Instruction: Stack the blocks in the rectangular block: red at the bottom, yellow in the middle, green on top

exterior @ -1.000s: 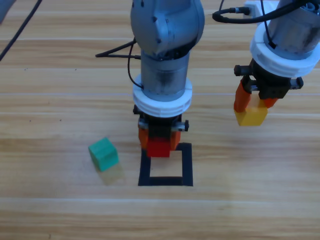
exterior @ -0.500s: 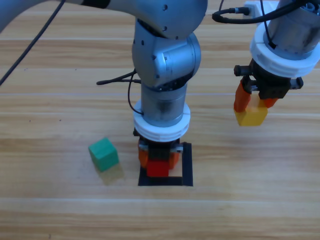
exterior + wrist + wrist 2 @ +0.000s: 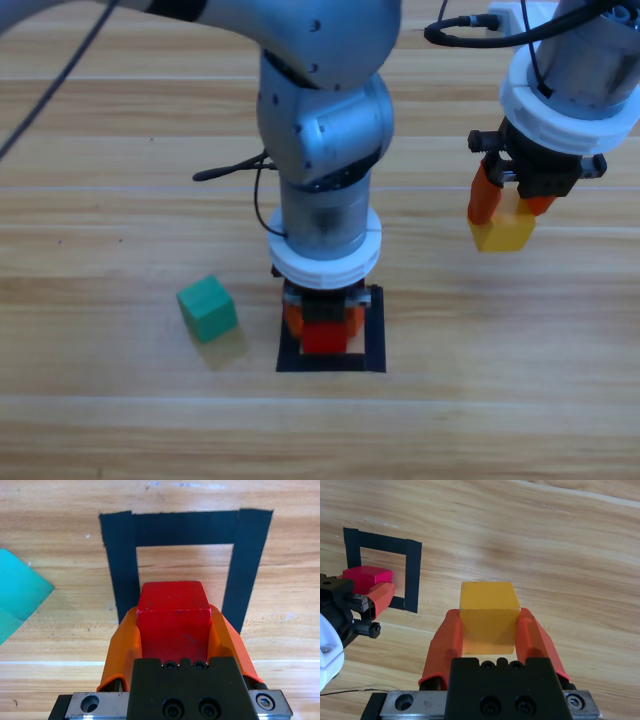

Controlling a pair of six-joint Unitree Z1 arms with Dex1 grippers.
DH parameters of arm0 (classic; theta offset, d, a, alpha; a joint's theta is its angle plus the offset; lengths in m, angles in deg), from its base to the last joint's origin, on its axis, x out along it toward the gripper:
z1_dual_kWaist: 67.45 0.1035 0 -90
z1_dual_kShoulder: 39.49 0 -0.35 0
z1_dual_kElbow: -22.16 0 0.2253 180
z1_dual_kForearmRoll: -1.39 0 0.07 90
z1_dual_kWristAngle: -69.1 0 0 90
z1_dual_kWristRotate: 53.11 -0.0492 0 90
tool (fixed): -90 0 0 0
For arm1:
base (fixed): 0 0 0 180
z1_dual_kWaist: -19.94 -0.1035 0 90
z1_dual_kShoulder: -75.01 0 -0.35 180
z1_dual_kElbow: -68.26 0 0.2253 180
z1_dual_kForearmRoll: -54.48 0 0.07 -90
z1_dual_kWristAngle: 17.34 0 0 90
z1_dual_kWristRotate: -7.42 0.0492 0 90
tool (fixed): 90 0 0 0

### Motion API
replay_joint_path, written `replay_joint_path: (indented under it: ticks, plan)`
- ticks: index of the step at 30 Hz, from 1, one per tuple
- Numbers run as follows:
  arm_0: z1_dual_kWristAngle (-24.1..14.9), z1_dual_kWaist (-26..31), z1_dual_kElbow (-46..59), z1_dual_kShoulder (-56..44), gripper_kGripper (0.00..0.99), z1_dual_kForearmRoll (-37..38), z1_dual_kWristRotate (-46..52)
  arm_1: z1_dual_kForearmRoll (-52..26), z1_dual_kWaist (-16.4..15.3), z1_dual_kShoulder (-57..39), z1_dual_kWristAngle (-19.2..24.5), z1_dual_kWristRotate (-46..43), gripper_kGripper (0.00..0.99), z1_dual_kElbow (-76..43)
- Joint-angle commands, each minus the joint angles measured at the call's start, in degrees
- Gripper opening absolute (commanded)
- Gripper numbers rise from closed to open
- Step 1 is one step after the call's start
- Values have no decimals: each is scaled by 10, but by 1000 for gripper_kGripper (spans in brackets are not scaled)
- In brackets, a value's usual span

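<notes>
My left gripper (image 3: pixel 323 322) is shut on the red cube (image 3: pixel 324 337), holding it over the black tape rectangle (image 3: pixel 375 340). In the left wrist view the red cube (image 3: pixel 173 616) sits between the orange jaws of the left gripper (image 3: pixel 173 625), over the near side of the rectangle (image 3: pixel 125 565). My right gripper (image 3: pixel 512 205) is shut on the yellow cube (image 3: pixel 503 230) above the table at the right; the right wrist view shows the yellow cube (image 3: pixel 486 614) clamped in the right gripper (image 3: pixel 487 625). The green cube (image 3: pixel 208 308) lies on the wood left of the rectangle.
A black cable (image 3: pixel 235 170) trails over the table behind the left arm. In the right wrist view the rectangle (image 3: pixel 412 575) and the red cube (image 3: pixel 366 575) show at the far left. A corner of the green cube (image 3: pixel 20 592) shows in the left wrist view.
The left arm has carried the red cube forward and down, from the rectangle's far edge into its middle. The right arm with the yellow cube has not moved.
</notes>
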Motion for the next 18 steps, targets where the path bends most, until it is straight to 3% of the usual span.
replay_joint_path:
  ticks: [1,18]
  plan:
    - [6,-9,26,-12,0,17,3,5,-15,16,-3,-4,0,-13]
    - [-3,-21,26,-19,0,22,-10,5,-15,16,-2,-7,0,-13]
